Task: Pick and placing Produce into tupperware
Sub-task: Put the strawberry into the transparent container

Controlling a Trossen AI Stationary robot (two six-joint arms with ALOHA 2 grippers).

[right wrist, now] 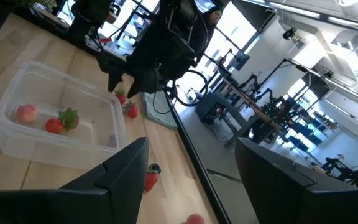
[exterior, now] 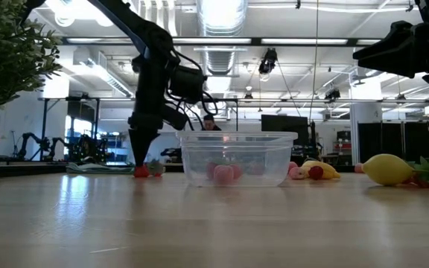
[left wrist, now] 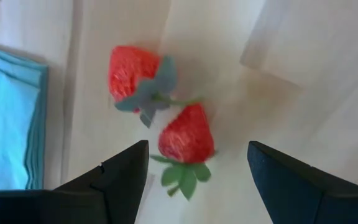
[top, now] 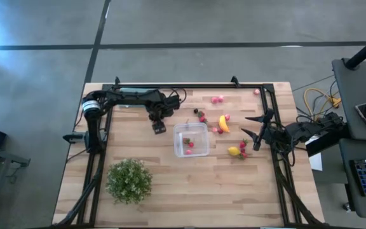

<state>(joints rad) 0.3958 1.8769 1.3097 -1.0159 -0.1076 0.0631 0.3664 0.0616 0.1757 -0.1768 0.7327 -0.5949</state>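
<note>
The clear tupperware [top: 190, 138] stands mid-table with a few red and pink pieces inside [right wrist: 55, 123]. My left gripper [left wrist: 197, 171] points straight down, open, low over the table just left of the tupperware [exterior: 235, 158]. Its fingers stand on either side of a red strawberry [left wrist: 186, 138] that lies on the wood, and a second strawberry [left wrist: 132, 73] lies just beyond it. A banana [top: 223, 123], a lemon [top: 234, 151] and more strawberries [top: 216, 99] lie to the tupperware's right. My right gripper [top: 254, 127] waits open and level at the right, holding nothing.
A teal folded cloth [left wrist: 11, 118] lies close beside the two strawberries. A bushy green plant [top: 129, 180] stands near the front left. Dark fruits [top: 199, 115] lie just beyond the tupperware. A black frame [top: 189, 86] runs along the table's far and side edges.
</note>
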